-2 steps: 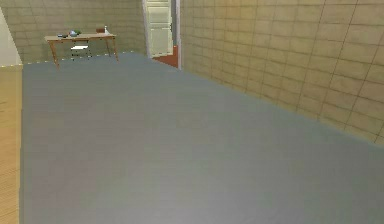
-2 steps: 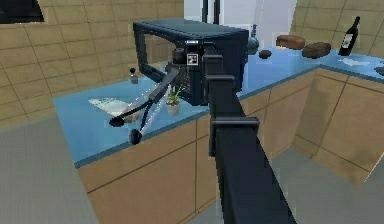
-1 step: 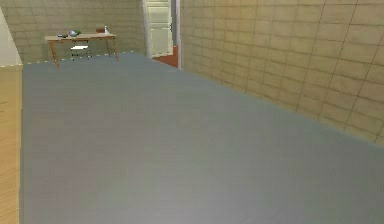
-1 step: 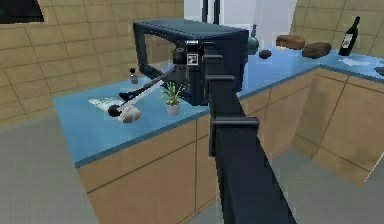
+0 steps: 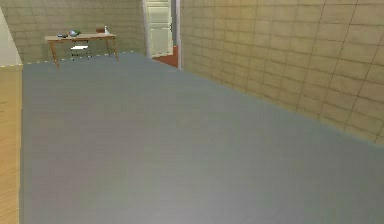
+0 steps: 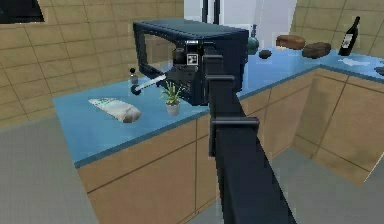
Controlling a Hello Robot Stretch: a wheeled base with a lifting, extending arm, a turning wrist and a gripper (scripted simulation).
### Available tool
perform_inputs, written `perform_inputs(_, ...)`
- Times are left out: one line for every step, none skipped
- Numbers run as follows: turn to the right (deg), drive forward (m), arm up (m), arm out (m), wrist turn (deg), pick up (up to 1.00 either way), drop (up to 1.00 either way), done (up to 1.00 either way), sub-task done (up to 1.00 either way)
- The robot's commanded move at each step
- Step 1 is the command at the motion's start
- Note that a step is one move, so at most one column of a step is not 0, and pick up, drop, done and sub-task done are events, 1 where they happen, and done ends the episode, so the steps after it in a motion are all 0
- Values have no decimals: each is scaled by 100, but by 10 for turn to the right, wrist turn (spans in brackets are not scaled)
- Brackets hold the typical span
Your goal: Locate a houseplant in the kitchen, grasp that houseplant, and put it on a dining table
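Sprouting thin green leaves, small pale-potted houseplant [image 6: 173, 97] on blue counter [image 6: 95, 135].

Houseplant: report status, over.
Gripper by houseplant, hold cannot be told. Houseplant standing on blue counter. Microwave close behind, pale bundle alongside.

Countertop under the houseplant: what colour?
The countertop is plain blue, clearest in the arm side view.

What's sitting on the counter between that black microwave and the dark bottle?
Arm side view: two brown loaves lie between the microwave and the bottle, a small dark thing beside them.
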Motion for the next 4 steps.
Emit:
perform_inputs(0, 0, 0, 0, 270, 0, 0, 0, 0)
perform_inputs(0, 0, -16, 0, 0, 0, 0, 0, 0)
perform_inputs(0, 0, 0, 0, 0, 100, 0, 0, 0)
perform_inputs(0, 0, 10, 0, 0, 0, 0, 0, 0)
